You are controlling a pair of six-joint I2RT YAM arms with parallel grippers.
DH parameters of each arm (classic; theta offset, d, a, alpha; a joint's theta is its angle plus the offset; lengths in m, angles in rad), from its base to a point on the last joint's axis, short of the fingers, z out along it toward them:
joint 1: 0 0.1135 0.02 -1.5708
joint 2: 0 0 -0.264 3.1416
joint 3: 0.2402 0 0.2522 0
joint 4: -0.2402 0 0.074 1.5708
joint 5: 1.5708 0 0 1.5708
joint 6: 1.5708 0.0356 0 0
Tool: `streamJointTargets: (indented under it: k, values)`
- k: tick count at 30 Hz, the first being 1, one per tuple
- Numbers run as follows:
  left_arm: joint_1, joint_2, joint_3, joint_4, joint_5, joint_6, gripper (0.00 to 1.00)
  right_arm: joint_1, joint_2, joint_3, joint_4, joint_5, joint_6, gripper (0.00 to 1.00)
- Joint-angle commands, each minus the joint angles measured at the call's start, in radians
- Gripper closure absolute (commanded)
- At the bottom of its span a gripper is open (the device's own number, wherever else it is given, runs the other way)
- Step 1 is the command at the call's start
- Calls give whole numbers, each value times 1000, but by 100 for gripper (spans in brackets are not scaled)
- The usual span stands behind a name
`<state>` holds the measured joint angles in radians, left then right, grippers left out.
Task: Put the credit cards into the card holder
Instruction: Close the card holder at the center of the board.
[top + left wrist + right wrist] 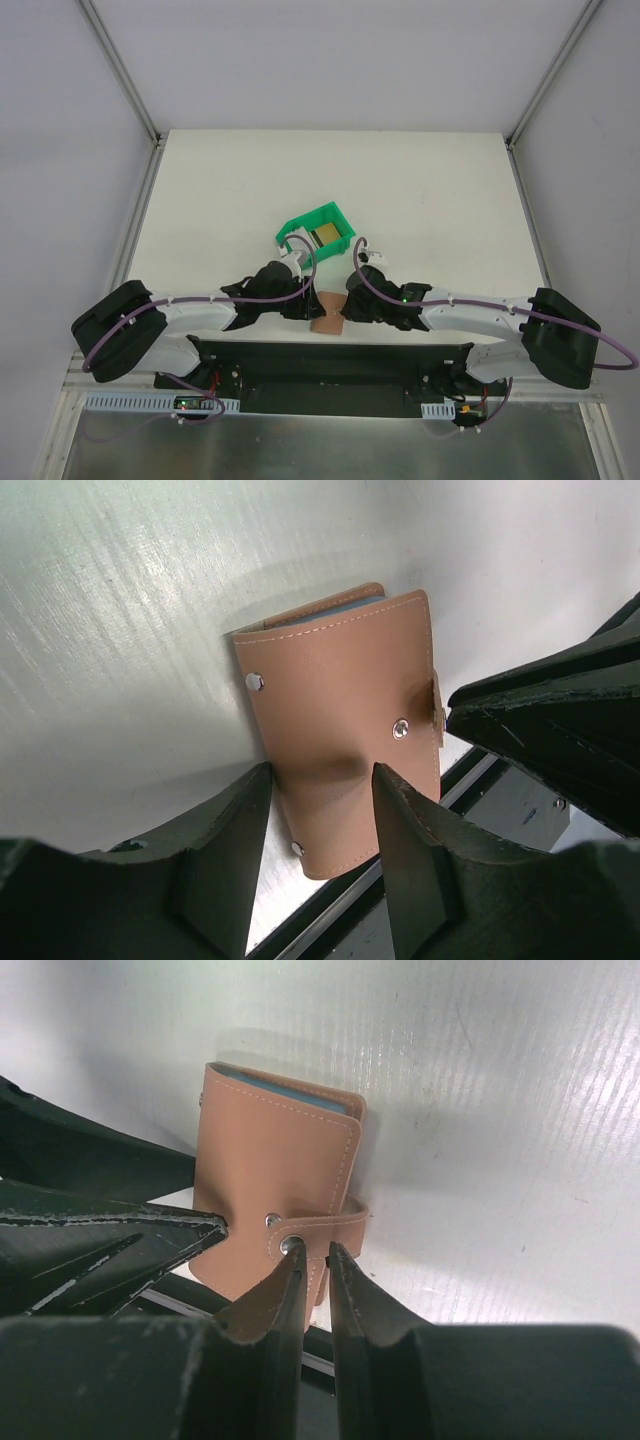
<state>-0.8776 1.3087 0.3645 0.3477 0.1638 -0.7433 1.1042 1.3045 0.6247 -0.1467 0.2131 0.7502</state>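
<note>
The card holder [328, 313], a closed tan leather wallet, lies flat near the table's front edge between both grippers. My left gripper [321, 772] is open above its lower half [335, 715]. The wallet is wider than the gap between the fingers [235, 850]. My right gripper [316, 1253] stands with only a narrow slit between its jaws. Its tips rest against the snap tab [320, 1230] at the holder's [270, 1160] edge, and whether they pinch anything is unclear. A gold-olive credit card [323, 236] lies in the green bin [298, 226]; a whitish card shows beside it.
The green bin stands just behind the grippers, near the table's middle. The black base rail [330, 355] runs along the front edge right below the wallet. The other arm's dark fingers [560, 730] crowd in close beside the wallet.
</note>
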Motion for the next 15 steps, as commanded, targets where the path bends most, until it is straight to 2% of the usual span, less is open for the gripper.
streamJointTargets:
  k: [1, 8, 15]
  values:
    - [-9, 49, -36, -147, -18, 10, 55, -7, 4, 17, 24, 8, -8, 82]
    - [-9, 80, -33, -147, -18, 15, 61, -9, 41, 41, 39, -15, -18, 83]
    - [-15, 83, -38, -147, -33, 4, 61, -7, 67, 56, 56, -29, -25, 83]
